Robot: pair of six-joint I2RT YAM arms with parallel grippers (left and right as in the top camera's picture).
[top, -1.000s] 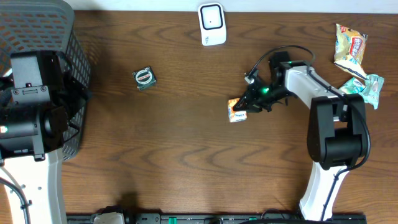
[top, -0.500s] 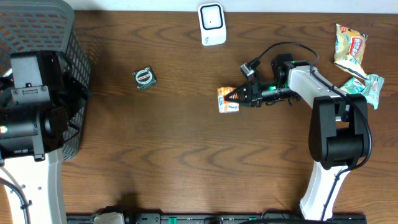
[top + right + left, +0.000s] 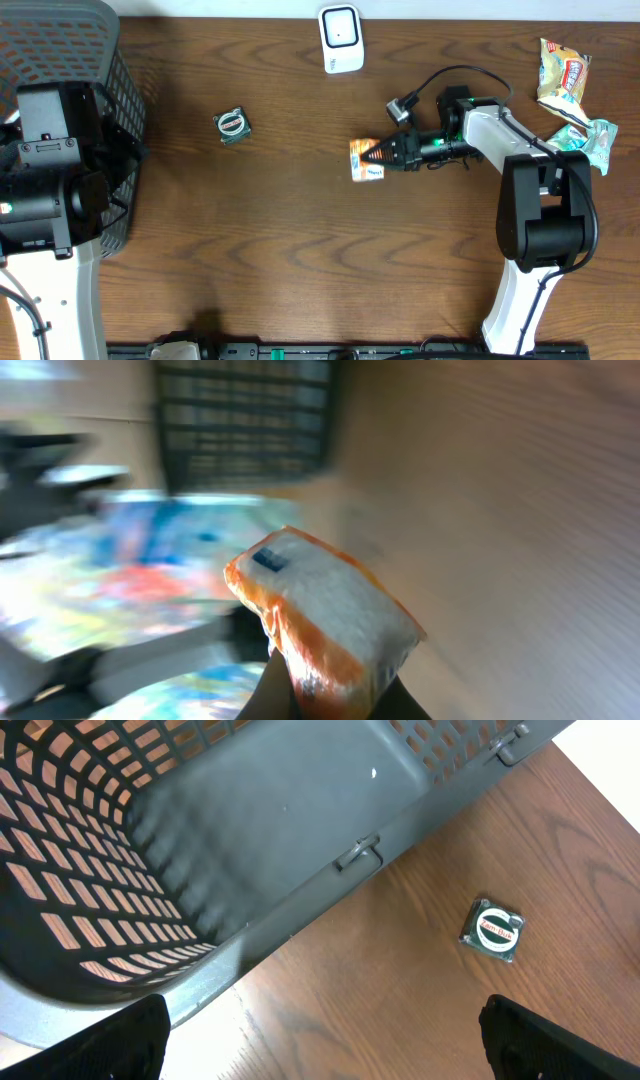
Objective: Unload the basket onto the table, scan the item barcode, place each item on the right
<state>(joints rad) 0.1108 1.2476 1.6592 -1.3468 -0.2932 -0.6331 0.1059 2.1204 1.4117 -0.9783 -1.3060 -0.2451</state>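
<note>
- Upper left of the overhead: dark grey plastic basket (image 3: pixel 62 58) with lattice walls and a smooth solid floor. It stands on a brown wood-grain table (image 3: pixel 300 270).
- The left gripper (image 3: pixel 320 1025) hangs over the basket's rim. In the left wrist view its two dark fingers (image 3: pixel 90 1045) sit at the bottom corners of the frame, spread wide with nothing between them.
- Right of the basket, well apart from it: a small square dark-green packet with a round pale label, lying flat.
- Top centre: white scanner (image 3: pixel 341 39), a rounded block of smooth plastic, standing alone near the table's far edge.
- Centre, below and just right of the scanner: orange packet (image 3: pixel 366 160), a small crinkly pouch with a whitish face and orange edges. It sits at the very tip of the right gripper (image 3: pixel 385 154), on the tip's left side.
- That gripper is clamped narrow on the packet. In the right wrist view I see the packet's lower end pinched, and the background is blurred.
- A black cable (image 3: pixel 450 75) loops over the right arm.
- Upper right: a crumpled yellow snack bag (image 3: pixel 563 72), with a teal wrapper (image 3: pixel 592 140) below it.
</note>
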